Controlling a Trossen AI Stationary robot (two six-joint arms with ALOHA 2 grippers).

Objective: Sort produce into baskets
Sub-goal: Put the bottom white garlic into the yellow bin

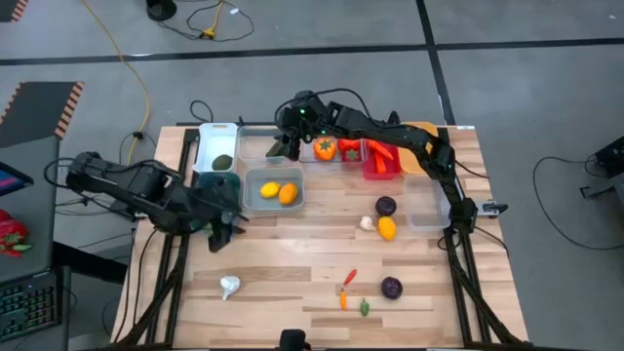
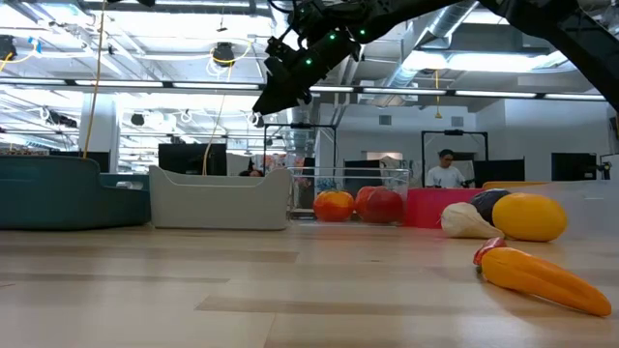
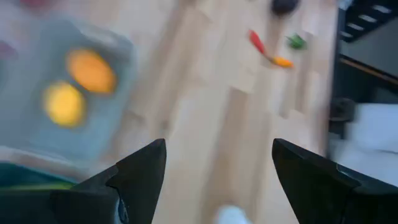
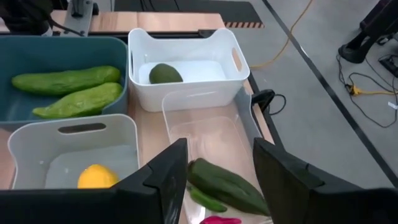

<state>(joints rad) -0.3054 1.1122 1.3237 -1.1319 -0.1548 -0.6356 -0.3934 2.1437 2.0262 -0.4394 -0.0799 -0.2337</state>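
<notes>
High view: right hand [image 1: 282, 148] over the far clear plastic tub [image 1: 255, 144], fingers spread, empty; left hand [image 1: 226, 231] near the grey-blue tub [image 1: 248, 198] holding a yellow lemon and an orange fruit, spread. Low view: right hand raised above the wooden bench [image 2: 290, 290]. Right wrist view: dark green pepper [image 4: 225, 182] lies in the clear tub.
</notes>
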